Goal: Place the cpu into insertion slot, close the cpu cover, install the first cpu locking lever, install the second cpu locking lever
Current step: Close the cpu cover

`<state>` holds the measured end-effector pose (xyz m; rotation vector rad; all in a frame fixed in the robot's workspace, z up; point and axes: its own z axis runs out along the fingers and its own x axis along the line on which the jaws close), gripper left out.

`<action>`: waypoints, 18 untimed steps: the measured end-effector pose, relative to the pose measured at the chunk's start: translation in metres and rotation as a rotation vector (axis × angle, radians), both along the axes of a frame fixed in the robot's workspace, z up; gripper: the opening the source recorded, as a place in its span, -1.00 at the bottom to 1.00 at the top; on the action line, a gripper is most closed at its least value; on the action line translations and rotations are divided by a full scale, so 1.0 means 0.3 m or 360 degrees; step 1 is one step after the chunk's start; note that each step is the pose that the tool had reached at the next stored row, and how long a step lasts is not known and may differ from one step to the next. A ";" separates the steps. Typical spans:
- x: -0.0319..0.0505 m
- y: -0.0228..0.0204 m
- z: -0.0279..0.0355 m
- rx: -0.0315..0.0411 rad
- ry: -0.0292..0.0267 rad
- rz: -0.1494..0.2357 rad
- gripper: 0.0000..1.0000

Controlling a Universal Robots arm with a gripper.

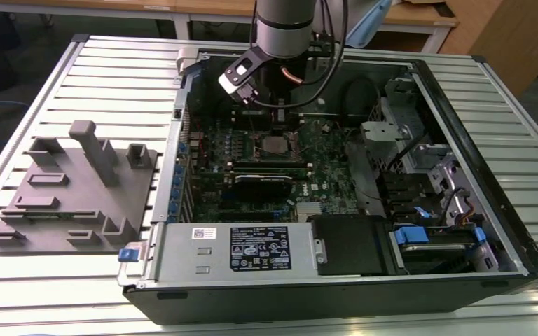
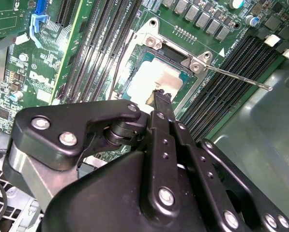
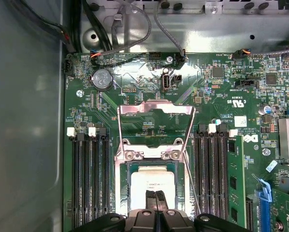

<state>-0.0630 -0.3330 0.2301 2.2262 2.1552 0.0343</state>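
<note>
1 robot arm (image 1: 285,28), 1 gripper (image 3: 155,194). 1 open computer case (image 1: 517,231), 1 green board (image 3: 202,96). 1 cpu (image 3: 153,180), 1 insertion slot (image 3: 119,186), 1 cpu cover (image 3: 156,107). 2 memory slot banks (image 3: 91,179), one each side of insertion slot. 1 coin battery (image 3: 101,79). 1 grey fixture block (image 1: 73,196).

The scene is carried by a table (image 1: 92,64) whose top is made of pale metal slats laid side by side, with narrow grooves between them. An open computer case (image 1: 325,302) is laid flat on it, toward the exterior view's right, with its inside turned upward. Just beside the case, on the exterior view's left, a grey moulded fixture (image 1: 64,210) is set on the same slats, and several upright blocks and posts are raised from its flat base. Bare slats are seen around both.
</note>
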 end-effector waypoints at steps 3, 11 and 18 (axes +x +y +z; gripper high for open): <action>0.000 0.000 0.004 0.0000 0.00002 0.0000 -0.80; 0.000 0.000 0.009 0.0000 0.00000 0.0000 -0.80; 0.000 0.000 0.015 -0.0001 0.00006 0.0000 -0.80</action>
